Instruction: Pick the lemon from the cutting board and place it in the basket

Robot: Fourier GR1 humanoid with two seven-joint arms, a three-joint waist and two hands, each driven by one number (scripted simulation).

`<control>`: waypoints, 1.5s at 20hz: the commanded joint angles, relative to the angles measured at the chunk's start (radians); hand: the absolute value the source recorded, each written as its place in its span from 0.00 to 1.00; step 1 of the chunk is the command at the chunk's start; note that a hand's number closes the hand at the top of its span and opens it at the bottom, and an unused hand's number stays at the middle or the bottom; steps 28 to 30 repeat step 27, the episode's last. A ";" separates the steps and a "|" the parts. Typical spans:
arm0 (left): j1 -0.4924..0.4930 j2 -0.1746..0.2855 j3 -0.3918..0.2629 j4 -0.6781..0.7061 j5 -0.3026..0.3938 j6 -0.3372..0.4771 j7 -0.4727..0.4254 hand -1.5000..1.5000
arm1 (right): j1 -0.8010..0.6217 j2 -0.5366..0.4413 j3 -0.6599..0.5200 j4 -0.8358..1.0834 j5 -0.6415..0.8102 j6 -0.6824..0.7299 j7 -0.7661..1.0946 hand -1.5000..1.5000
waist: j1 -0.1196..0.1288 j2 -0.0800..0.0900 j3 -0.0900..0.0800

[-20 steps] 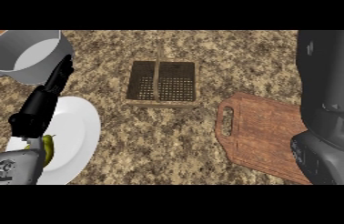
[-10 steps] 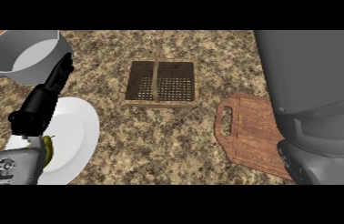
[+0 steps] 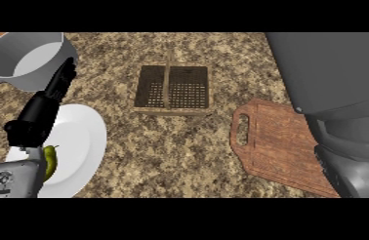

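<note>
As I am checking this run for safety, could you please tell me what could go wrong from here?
1. The right forearm hides much of the cutting board, and no lemon shows, so a grasp may go unchecked from this view.
2. The basket has a handle across its middle; a lemon lowered there might catch on it rather than drop inside.

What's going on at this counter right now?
The robot's right forearm lies over the right side of the wooden cutting board, hiding that part; no lemon shows, and the right hand cannot be made out. The basket sits empty mid-counter, to the board's upper left. The left hand rests open at the left edge, over a white plate bearing a yellow-green item, below a grey pot.
</note>
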 commanded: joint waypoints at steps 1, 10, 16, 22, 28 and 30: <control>-0.033 -0.036 -0.031 0.032 -0.044 0.040 0.002 0.50 | -0.010 -0.002 -0.021 0.024 -0.034 0.050 0.013 0.00 | -0.007 0.000 0.000; 0.001 -0.024 -0.014 0.019 -0.021 0.010 -0.023 0.50 | 0.015 0.051 -0.107 -0.020 -0.105 -0.087 0.027 0.00 | -0.001 0.000 0.000; 0.007 -0.032 -0.019 0.007 -0.032 0.024 -0.027 0.50 | 0.000 0.039 -0.271 -0.039 -0.120 -0.389 0.090 0.00 | 0.005 0.002 0.000; -0.027 -0.005 0.005 -0.014 -0.001 -0.006 0.045 0.50 | 0.040 -0.062 -0.348 -0.032 -0.087 -0.564 0.092 0.00 | 0.001 0.003 0.000; -0.080 -0.008 0.018 0.055 -0.004 0.005 0.018 0.50 | 0.119 -0.222 -0.416 -0.020 -0.125 -0.532 0.001 0.00 | -0.018 0.007 0.001; -0.080 -0.008 0.018 0.055 -0.004 0.005 0.018 0.50 | 0.119 -0.222 -0.416 -0.020 -0.125 -0.532 0.001 0.00 | -0.018 0.007 0.001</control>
